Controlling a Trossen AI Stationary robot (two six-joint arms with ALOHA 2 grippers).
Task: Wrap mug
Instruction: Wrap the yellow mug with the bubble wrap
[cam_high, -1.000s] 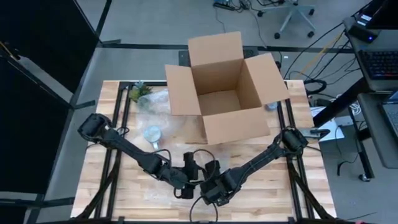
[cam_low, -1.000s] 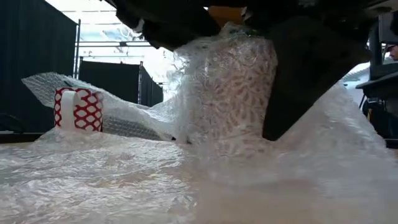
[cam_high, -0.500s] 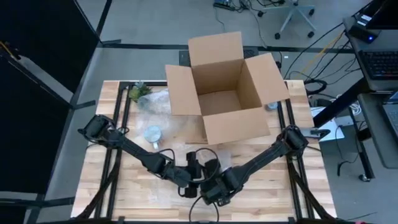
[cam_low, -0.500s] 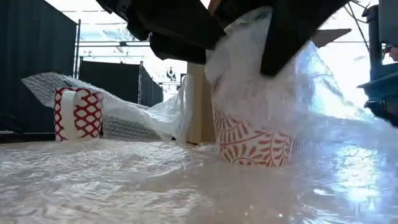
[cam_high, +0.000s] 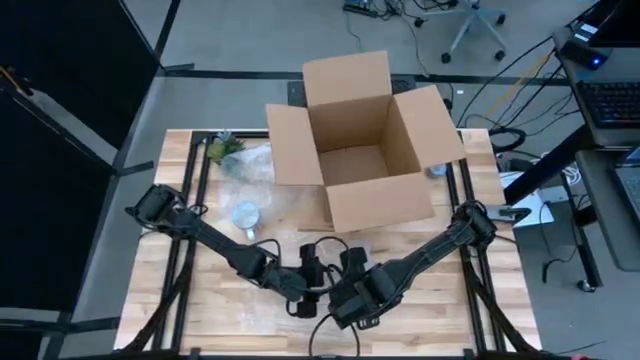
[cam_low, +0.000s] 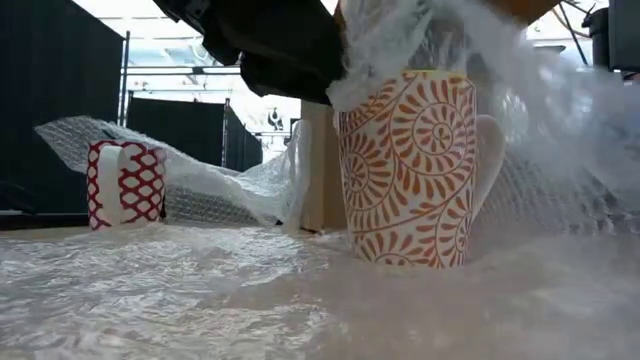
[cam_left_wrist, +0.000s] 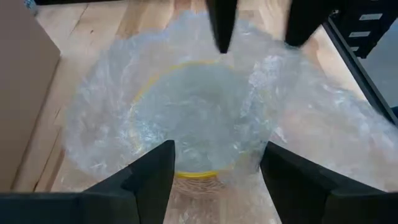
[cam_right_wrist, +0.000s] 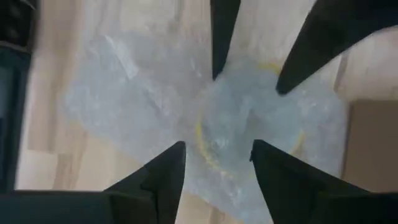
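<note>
- The mug (cam_low: 405, 165), white with an orange swirl pattern, stands upright near the front edge of the table (cam_high: 160, 290), about midway along it, on a sheet of bubble wrap (cam_low: 150, 300).
- Wrapping looks barely half done: in the low view the film is bunched over the rim and hangs down the far side, but the whole near face and the handle are bare (so the sides have yet to be closed up, I'd judge).
- The left gripper (cam_left_wrist: 214, 168) hangs right over the mug's mouth, its fingers spread wide on either side of the film-covered rim and gripping nothing that I can see.
- The right gripper (cam_right_wrist: 214, 165) is also above the mug, facing the other way, fingers parted with only film beneath them; whether it pinches any wrap I cannot tell.
- A second mug (cam_low: 125, 185), red and white, sits well apart toward the table's left side on more wrap, and an open cardboard box (cam_high: 355, 150) waits at the back edge.
- No brand, label or readable writing shows on the mugs, box or wrap.
</note>
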